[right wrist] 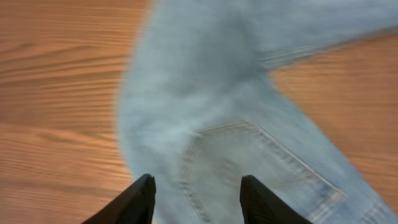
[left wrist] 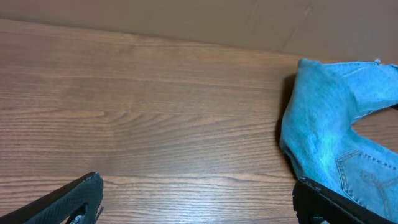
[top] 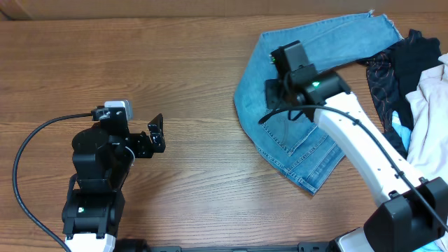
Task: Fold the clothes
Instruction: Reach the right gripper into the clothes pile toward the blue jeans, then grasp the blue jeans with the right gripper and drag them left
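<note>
Right gripper (right wrist: 198, 180), half-parted and seemingly empty through the blur, hovers over jeans (top: 311, 157) lying bent on the right, left gripper (top: 157, 134) gapes empty; dipping low could snag and drag them.

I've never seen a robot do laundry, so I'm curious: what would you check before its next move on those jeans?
1. Right gripper open, nothing pinched: ok.
2. Left gripper open, over bare table, apart from the jeans: ok.
3. Jeans neatly folded: not ok, they lie in a crooked bend.
4. Jeans free of the dark garment and cream cloth: cannot tell; they meet at the right, and the right arm hides part.
5. Bare table beside the jeans to work on: ok.
</note>
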Robot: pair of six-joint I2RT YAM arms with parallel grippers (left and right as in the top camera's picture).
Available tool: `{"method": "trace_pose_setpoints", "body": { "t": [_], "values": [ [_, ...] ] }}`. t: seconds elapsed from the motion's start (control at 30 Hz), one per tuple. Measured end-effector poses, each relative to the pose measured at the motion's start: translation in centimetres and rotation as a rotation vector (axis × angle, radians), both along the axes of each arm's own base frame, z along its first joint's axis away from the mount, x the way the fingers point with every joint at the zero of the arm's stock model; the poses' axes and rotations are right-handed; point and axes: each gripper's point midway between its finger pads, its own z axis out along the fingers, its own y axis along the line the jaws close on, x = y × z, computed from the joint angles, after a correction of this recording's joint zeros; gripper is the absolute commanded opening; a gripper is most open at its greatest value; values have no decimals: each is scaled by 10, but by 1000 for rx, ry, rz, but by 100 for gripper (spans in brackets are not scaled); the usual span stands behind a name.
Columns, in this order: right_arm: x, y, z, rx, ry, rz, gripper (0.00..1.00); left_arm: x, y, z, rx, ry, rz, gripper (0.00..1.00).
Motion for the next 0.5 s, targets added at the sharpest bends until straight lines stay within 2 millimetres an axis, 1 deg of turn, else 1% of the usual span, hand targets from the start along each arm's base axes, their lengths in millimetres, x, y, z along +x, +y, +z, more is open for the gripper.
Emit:
{"method": "trace_pose_setpoints", "body": {
  "t": [0.03, 0.1, 0.13, 0.17, 0.23, 0.27, 0.33, 0.43, 0.5],
  "values": [
    [-1, -26, -3, -36, 25, -97, 54, -1, 0, -1, 0, 6, 0, 100],
    [-9, -58, -9, -61, 90, -189, 54, -2, 0, -4, 0, 17, 0, 100],
    [-14, -69, -11, -71, 120, -216, 54, -3, 0, -5, 0, 25, 0, 100],
    [-26, -91, -15, -88, 183, -273, 54, -3, 0, -7, 0, 32, 2, 100],
    [-42, -118, -20, -107, 265, -347, 55, -4, 0, -8, 1, 37, 3, 100],
    [-48, -129, -21, -112, 297, -379, 57, -4, 0, -8, 1, 39, 3, 100],
    [-58, -149, -27, -112, 339, -444, 57, -5, 0, -10, 1, 47, 3, 100],
    [-74, -171, -46, -115, 398, -506, 60, -6, 0, -11, 1, 50, 3, 100],
    [-82, -181, -60, -116, 427, -521, 68, -6, 0, -11, 1, 50, 3, 100]
  ]
}}
